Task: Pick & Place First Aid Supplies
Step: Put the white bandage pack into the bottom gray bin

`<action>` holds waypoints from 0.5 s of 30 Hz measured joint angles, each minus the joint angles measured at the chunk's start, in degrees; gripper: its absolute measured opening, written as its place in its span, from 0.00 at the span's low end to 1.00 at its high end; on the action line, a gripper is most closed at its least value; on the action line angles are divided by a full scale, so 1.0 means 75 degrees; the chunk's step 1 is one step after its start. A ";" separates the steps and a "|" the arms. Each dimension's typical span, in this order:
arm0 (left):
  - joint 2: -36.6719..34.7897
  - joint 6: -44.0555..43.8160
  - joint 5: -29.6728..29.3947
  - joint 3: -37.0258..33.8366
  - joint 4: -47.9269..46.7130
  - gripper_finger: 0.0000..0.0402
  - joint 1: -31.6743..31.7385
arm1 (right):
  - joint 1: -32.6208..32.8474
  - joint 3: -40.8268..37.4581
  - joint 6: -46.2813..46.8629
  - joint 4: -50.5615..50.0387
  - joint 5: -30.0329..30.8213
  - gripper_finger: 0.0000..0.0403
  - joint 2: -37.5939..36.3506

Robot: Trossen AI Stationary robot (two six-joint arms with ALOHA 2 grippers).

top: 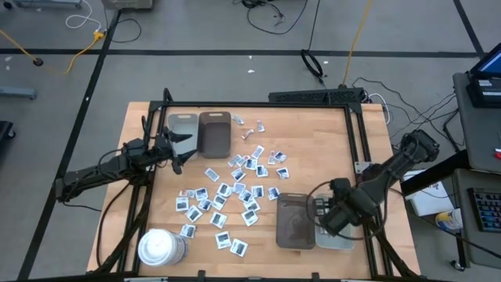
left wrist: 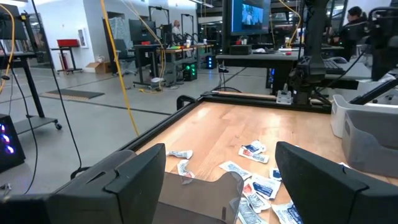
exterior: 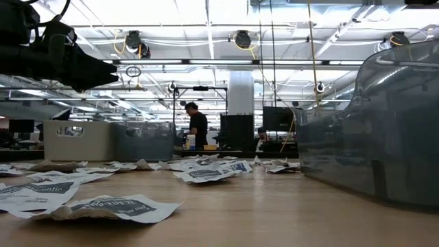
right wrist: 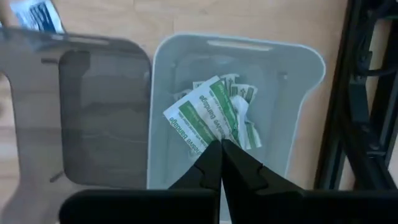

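first aid supplies [top: 235, 188]: small white packets with dark-blue print, scattered loose across middle of wooden surface [top: 313, 141], between the two pairs of trays; a few more strewn toward far side near brown tray [top: 214, 131]. seen flat and crumpled in low view [exterior: 103, 206].

left claw [top: 182, 150]: hovering at left side of surface, just beside grey tray [top: 182, 125] and brown tray; fingers [left wrist: 130, 180] spread wide, released, nothing between them. packets [left wrist: 252, 152] visible ahead on bare wood.

right claw [right wrist: 221, 152]: poised over pale tray [right wrist: 311, 68] at near right corner of surface; fingers clenched tip to tip, holding green-and-white bandage packet. green-and-white bandage wrappers [right wrist: 211, 118] lying crumpled inside that pale tray, directly beyond fingertips. dark translucent tray [right wrist: 93, 118] alongside, touching pale tray; contents not discernible.

large white cylinder [top: 160, 247] standing at near left corner, apart from packets.

person [exterior: 197, 127] standing in room beyond surface, well away.
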 joint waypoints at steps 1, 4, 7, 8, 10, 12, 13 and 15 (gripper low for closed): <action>0.0000 0.0000 0.0000 0.0000 0.0000 0.76 0.0000 | 0.0059 -0.0081 0.0001 0.0105 0.0000 0.00 0.0005; 0.0000 0.0000 0.0000 0.0000 0.0000 0.76 0.0001 | 0.0142 -0.0483 -0.0004 0.0491 0.0005 0.00 0.0026; 0.0000 0.0000 0.0000 0.0000 0.0000 0.76 0.0000 | 0.0250 -0.0996 -0.0011 0.1024 0.0035 0.00 0.0021; 0.0000 0.0000 0.0000 0.0000 0.0000 0.76 0.0001 | 0.0286 -0.1220 -0.0015 0.1257 0.0030 0.00 0.0018; 0.0000 0.0000 0.0000 0.0000 0.0000 0.76 0.0001 | 0.0365 -0.1619 -0.0018 0.1696 0.0028 0.00 0.0024; 0.0000 0.0000 0.0000 0.0000 0.0000 0.76 0.0000 | 0.0429 -0.1991 -0.0024 0.2149 0.0029 0.00 0.0018; 0.0000 0.0000 0.0000 0.0000 0.0000 0.76 -0.0001 | 0.0457 -0.2159 -0.0047 0.2374 0.0030 0.00 0.0021; 0.0000 0.0000 0.0000 0.0000 0.0000 0.76 0.0001 | 0.0471 -0.2444 -0.0165 0.2798 0.0029 0.00 0.0021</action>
